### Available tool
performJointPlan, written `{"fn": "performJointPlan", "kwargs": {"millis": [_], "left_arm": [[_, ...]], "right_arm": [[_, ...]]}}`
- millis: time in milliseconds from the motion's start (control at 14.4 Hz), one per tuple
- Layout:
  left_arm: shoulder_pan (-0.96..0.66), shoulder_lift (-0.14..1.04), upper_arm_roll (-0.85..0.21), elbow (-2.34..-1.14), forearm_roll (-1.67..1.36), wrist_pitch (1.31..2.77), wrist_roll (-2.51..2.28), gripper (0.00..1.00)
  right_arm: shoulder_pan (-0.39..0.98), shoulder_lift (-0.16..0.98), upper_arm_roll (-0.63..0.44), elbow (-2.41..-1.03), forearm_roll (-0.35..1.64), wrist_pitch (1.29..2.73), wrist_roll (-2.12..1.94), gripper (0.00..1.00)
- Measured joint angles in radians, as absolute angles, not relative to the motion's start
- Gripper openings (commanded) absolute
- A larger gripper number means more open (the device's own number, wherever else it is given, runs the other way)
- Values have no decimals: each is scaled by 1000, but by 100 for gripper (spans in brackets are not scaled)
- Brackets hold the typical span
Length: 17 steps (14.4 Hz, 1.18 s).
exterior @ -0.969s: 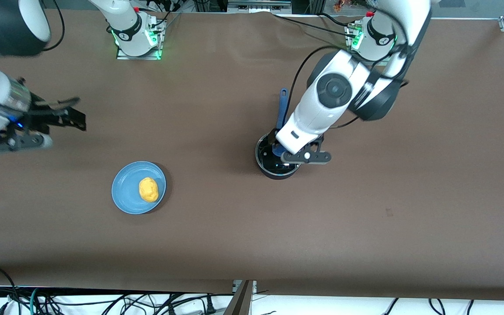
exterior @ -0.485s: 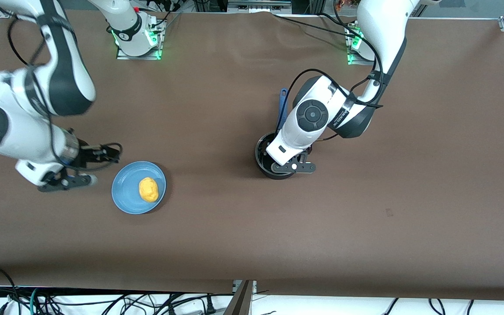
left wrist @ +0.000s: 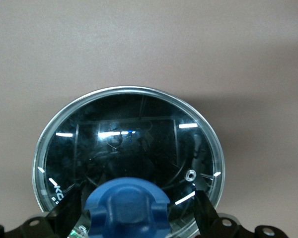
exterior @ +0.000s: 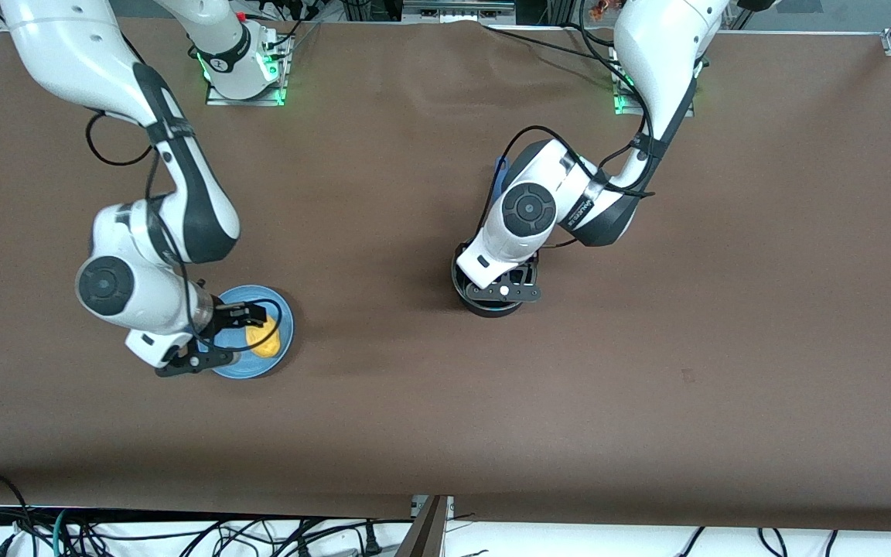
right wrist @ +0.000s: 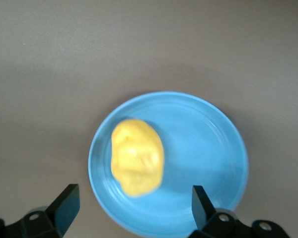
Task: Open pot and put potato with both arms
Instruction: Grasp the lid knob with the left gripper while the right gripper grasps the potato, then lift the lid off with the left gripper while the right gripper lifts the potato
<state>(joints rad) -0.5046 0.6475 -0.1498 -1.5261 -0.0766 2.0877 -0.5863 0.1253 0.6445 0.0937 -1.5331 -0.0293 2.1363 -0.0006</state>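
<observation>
Left pincer hangs spread around the blue knob of the lidded pot mid-desk; right pincer hovers spread over the potato on its blue plate.

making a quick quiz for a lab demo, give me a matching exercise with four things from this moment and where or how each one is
Things:
1. potato
2. glass lid
3. right gripper
4. left gripper

States:
A. open, either side of the blue knob
B. closed on the pot
C. lying on the blue plate
D. open, over the plate

Pairs: 1-C, 2-B, 3-D, 4-A
</observation>
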Motion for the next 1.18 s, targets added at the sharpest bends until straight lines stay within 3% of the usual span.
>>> {"fn": "performJointPlan", "kwargs": {"millis": [138, 277, 623, 900, 1177], "left_arm": [[-504, 648, -147, -1526, -76, 2088, -586, 50], [-504, 648, -146, -1523, -76, 2088, -586, 35], [-504, 642, -145, -1507, -74, 2063, -586, 32], [-499, 574, -142, -1487, -74, 1979, -586, 32], [-379, 467, -129, -1482, -73, 1839, -425, 32]], "right_arm": [[139, 684, 94, -1560, -29, 2219, 0, 100], [142, 707, 93, -1592, -29, 2281, 0, 100], [141, 712, 83, -1619, -29, 2299, -2, 100], [141, 713, 78, -1633, -30, 2307, -2, 67], [141, 713, 77, -1633, -30, 2310, -2, 46]]}}
